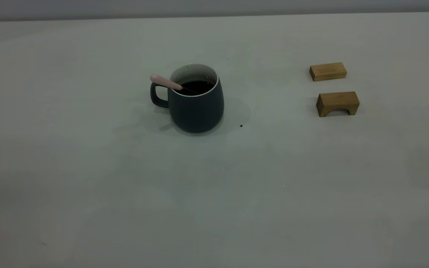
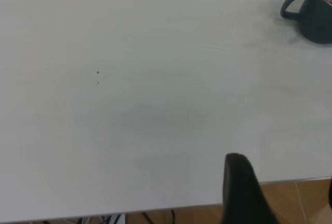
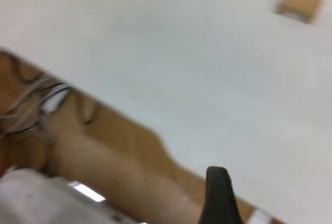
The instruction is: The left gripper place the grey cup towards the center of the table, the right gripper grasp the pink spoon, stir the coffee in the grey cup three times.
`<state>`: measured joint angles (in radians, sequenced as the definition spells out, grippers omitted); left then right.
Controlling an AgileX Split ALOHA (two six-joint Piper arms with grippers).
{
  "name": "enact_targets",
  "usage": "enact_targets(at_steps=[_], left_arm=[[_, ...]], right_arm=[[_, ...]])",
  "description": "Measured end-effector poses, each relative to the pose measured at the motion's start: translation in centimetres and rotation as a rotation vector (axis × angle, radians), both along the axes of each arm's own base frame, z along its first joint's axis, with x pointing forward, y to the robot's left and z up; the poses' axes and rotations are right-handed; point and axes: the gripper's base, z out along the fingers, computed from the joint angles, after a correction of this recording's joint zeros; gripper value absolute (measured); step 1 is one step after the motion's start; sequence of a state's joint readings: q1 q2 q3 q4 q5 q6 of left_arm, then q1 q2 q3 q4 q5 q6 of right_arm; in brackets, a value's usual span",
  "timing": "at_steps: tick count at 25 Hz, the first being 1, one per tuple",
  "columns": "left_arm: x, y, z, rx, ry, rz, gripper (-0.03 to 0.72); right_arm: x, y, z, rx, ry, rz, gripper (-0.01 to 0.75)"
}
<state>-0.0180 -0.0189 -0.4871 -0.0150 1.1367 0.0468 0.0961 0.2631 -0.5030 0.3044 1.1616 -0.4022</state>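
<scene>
Spoon (image 1: pixel 165 82) rests in the cup (image 1: pixel 196 99) of coffee (image 1: pixel 196 86) mid-table; stirring looks finished. Both my grippers sit withdrawn at the edges, jaws open; nothing remains.

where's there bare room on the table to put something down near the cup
The whole near side of the table, in front of the grey cup, is bare, as is the stretch left of its handle. The right is tighter: two wooden blocks sit there, with an open gap between them and the cup.
</scene>
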Motion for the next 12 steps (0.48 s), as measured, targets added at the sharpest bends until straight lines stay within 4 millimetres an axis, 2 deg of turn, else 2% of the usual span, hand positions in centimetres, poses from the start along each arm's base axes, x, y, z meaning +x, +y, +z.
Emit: enact_targets(at_steps=[8, 12], left_arm=[[0.0, 0.0, 0.0, 0.000, 0.000, 0.000, 0.469], [0.0, 0.0, 0.0, 0.000, 0.000, 0.000, 0.469]], right_arm=[[-1.5, -2.0, -0.5, -0.026, -0.120, -0.274, 0.587], [-1.7, -2.3, -0.8, -0.020, -0.124, -0.331, 0.587]])
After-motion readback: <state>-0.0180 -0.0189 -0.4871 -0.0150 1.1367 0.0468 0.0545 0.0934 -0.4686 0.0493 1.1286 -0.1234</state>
